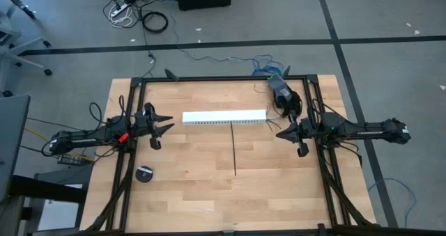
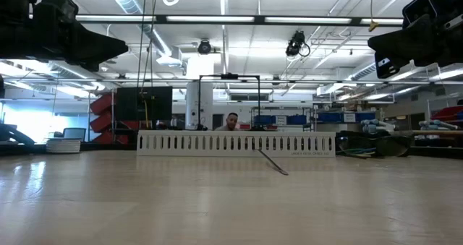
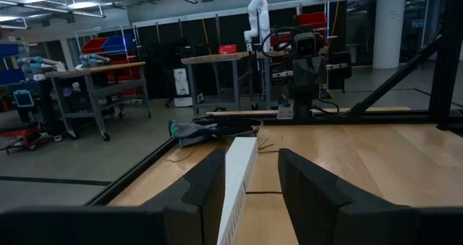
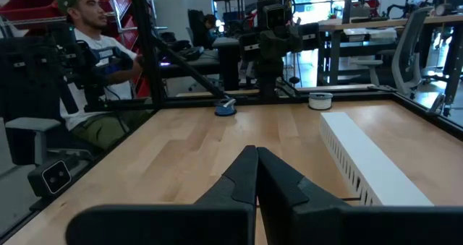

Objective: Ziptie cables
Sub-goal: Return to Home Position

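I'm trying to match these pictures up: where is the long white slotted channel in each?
High: white channel upper centre of the table.
Low: broadside across the middle.
Left wrist: end-on, straight ahead.
Right wrist: lengthwise, off to one side.
Shared landmark: that wooden table.

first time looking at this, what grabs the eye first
The long white slotted channel lies across the far middle of the wooden table. A thin black ziptie lies just in front of it, pointing toward the near edge. Two dark arms flank the channel, raised above the table, with the left hand open, the right hand shut, and both empty.
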